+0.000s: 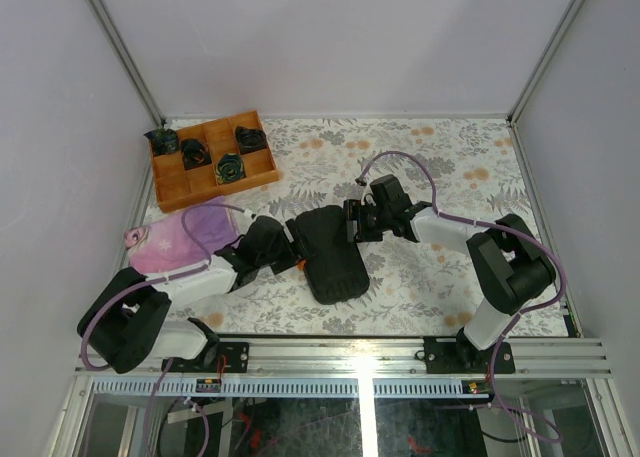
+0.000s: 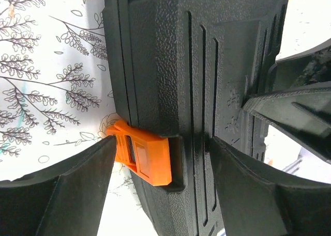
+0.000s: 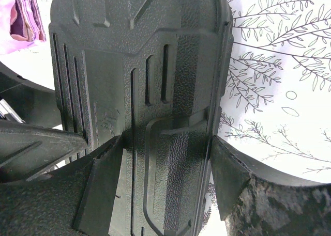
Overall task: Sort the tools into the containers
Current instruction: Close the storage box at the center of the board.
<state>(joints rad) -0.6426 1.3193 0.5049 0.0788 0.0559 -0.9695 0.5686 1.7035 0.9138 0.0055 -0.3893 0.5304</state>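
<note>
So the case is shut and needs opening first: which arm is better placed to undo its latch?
Left, most likely. The left tool is open and already straddles the orange latch on the case edge. The right tool sits at the opposite edge, where no latch shows.

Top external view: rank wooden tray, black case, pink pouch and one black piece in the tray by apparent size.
1. wooden tray
2-3. black case and pink pouch: look alike, pouch partly covered, so unranked
4. black piece in the tray
</note>
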